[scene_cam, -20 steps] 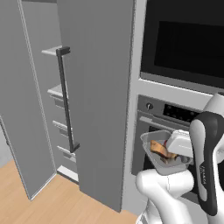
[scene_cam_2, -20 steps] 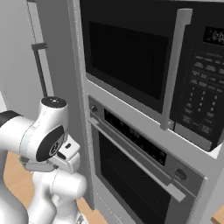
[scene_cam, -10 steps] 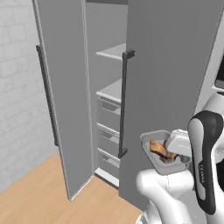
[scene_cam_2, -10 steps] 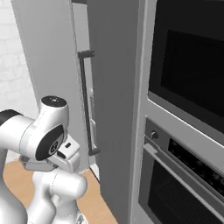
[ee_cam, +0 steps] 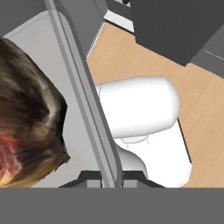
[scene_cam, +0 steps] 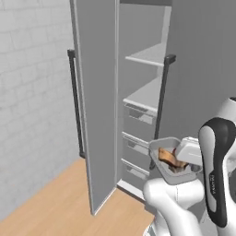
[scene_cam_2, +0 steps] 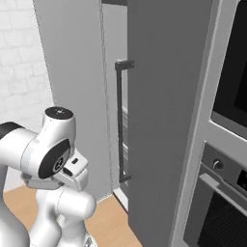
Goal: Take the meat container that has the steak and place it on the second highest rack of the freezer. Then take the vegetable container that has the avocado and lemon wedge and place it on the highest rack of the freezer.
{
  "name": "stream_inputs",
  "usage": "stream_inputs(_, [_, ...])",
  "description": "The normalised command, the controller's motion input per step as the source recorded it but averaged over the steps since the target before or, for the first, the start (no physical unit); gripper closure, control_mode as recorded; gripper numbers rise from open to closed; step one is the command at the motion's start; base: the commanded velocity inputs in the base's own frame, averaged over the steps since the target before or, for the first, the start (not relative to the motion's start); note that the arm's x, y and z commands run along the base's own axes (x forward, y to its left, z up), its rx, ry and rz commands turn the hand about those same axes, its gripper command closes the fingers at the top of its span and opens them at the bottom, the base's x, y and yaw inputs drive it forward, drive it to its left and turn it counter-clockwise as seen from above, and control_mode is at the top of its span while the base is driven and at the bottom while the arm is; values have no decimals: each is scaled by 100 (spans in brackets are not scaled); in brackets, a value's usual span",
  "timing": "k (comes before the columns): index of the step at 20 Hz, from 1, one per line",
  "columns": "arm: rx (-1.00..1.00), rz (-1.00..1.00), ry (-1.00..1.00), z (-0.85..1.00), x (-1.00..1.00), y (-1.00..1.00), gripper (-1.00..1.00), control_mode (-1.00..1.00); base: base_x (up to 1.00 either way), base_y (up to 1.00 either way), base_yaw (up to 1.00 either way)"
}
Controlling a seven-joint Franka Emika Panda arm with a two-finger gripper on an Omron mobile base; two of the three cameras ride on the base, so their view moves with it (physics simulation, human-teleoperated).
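Tool [ee_cam: 111, 177] is pinching the meat container's [scene_cam: 171, 162] rim, carrying the steak [scene_cam: 168, 157] in front of the open freezer [scene_cam: 138, 92]. First step is underway; next, the container needs lifting onto the second highest rack [scene_cam: 144, 95].

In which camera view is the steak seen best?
The hand view: the steak lies close and large inside the grey container, so its brown and red surface is clear. The left base view shows the steak small, in the container held beside the arm.
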Motion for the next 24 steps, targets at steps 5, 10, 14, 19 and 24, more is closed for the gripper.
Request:
stream_inputs(5, [0,0,0,0,0,0,100,100,63,38,-27])
stream_inputs(10, [0,0,0,0,0,0,100,100,53,29,-30])
stream_inputs(14, [0,0,0,0,0,0,100,100,40,15,-37])
stream_inputs(19, [0,0,0,0,0,0,100,100,26,9,-37])
stream_inputs(24, [0,0,0,0,0,0,100,100,29,19,-33])
